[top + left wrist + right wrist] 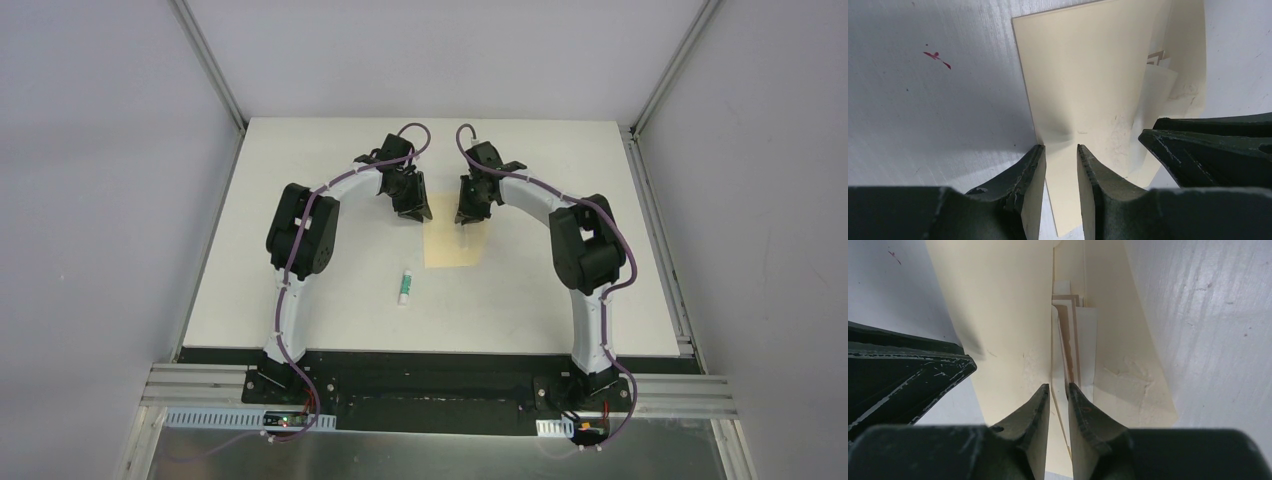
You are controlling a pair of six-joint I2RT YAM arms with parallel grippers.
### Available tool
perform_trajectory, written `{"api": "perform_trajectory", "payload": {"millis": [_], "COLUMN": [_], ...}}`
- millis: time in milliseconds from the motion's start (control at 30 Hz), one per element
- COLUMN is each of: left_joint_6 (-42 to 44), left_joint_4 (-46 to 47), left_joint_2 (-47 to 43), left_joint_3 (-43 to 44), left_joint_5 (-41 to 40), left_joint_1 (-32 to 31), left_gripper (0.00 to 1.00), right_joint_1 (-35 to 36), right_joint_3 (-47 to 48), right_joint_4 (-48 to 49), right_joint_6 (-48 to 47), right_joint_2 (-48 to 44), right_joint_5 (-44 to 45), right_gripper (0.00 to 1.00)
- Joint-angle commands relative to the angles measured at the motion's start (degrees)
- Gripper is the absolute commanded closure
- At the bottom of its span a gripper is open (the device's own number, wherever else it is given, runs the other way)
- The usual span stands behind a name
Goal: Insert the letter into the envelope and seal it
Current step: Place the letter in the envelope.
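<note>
— Where was the flat yellow-tan manila paper envelope point(455, 250)?
— At the centre of the overhead frame, on the white table point(480, 320). The left pincer point(1062, 156) was parted over its left edge, at the lower middle of its own view.
— And the pale cream rectangular paper letter point(1087, 335)?
— Upper middle, between the envelope's layers. The right pincer point(1058, 390) was parted over it.

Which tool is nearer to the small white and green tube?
The left tool. It is almost straight beyond the small white and green tube; the right tool is also beyond but off to its right.
</note>
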Motion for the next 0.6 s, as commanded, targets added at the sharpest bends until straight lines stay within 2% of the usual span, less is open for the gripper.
{"api": "perform_trajectory", "payload": {"millis": [0, 300, 567], "left_joint_6": [-0.51, -0.11, -0.04], "left_joint_4": [0.54, 0.08, 0.08], "left_joint_2": [0.20, 0.29, 0.34], "left_joint_3": [1.76, 1.76, 2.00], "left_joint_5": [0.53, -0.05, 0.05], "left_joint_1": [-0.44, -0.17, -0.08], "left_gripper": [0.69, 0.69, 0.69], "right_joint_1": [0.40, -1.37, -1.37], "right_joint_3": [2.27, 2.09, 1.98], "right_joint_4": [0.25, -2.89, -3.63], "right_joint_6": [0.33, -0.98, -0.93], "right_joint_2": [-0.58, -3.21, -2.12], "right_joint_5": [-0.12, 3.26, 4.21], "right_gripper": [0.76, 0.71, 0.76]}}
